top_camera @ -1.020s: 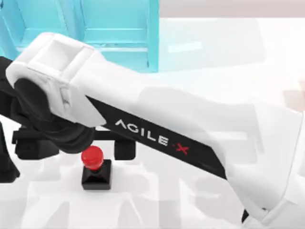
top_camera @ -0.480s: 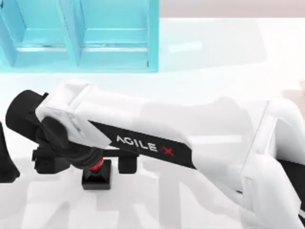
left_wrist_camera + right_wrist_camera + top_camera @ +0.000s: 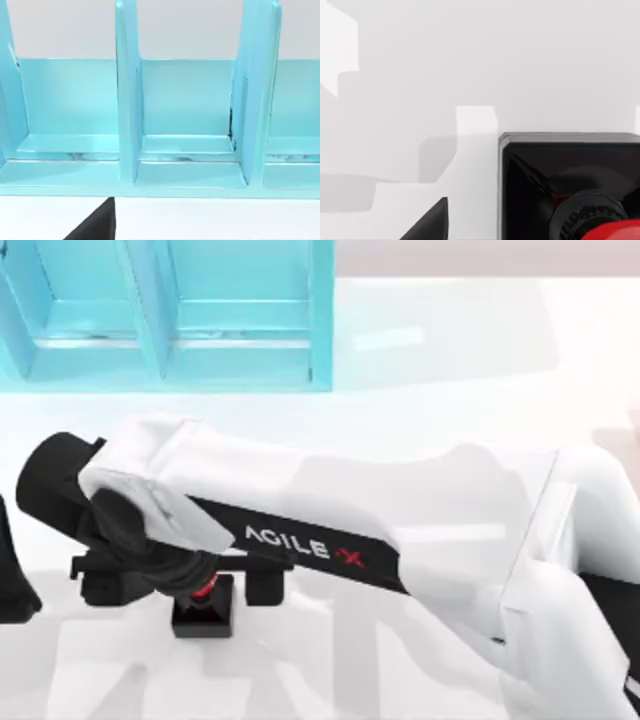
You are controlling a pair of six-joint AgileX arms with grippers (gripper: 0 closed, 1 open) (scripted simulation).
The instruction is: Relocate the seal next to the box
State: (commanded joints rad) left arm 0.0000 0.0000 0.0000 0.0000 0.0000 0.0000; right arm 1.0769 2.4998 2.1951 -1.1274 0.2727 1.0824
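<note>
1. Since a second ago, the right gripper [image 3: 205, 585] has been lowered over the seal [image 3: 203, 612], so the red knob is nearly hidden.
2. Whether its fingers are apart or clamped cannot be told.
3. The seal stays on the worktop [image 3: 450, 360], well apart from the box [image 3: 240, 350]; a lift is probably near.
4. The left gripper is parked facing the box.

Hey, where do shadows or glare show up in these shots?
Top view: blocky grey shadows lie on the white table around the seal, under the right arm. Right wrist view: angular grey shadows on the table beside the seal's black base. Left wrist view: bright sheen on the box floor.
</note>
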